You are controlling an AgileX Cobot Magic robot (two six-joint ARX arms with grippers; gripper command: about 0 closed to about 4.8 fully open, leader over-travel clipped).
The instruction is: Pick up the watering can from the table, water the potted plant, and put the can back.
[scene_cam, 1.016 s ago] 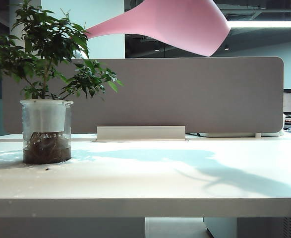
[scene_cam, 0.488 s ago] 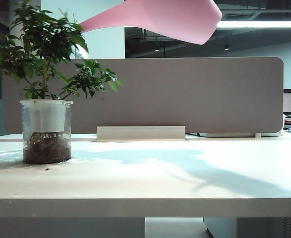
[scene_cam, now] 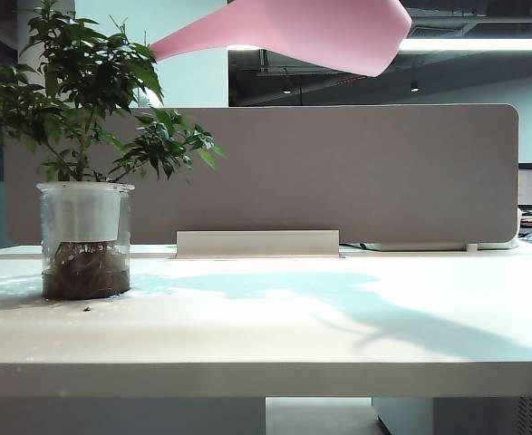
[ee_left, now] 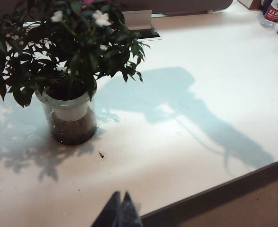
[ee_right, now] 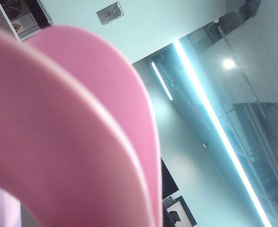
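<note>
The pink watering can (scene_cam: 320, 32) hangs high above the table (scene_cam: 293, 317), tipped on its side. Its thin spout (scene_cam: 170, 45) points left and ends beside the upper right leaves of the potted plant (scene_cam: 84, 136). The plant stands in a clear pot (scene_cam: 84, 240) at the table's left. In the right wrist view the can (ee_right: 72, 142) fills most of the picture and hides my right gripper's fingers; that gripper holds the can aloft. My left gripper (ee_left: 121, 195) is shut and empty, well above the table, with the plant (ee_left: 67, 47) beyond it.
A grey partition (scene_cam: 338, 172) with a pale cable ridge (scene_cam: 256, 243) runs along the table's back. Bottles (ee_left: 274, 10) stand at a far corner. A small dark speck (ee_left: 101, 154) lies near the pot. The can's shadow (ee_left: 176, 94) falls across the middle.
The can has risen slightly and rolled a little, its wide end lifting. The spout tip stays beside the plant's upper right leaves. The left gripper has not moved.
</note>
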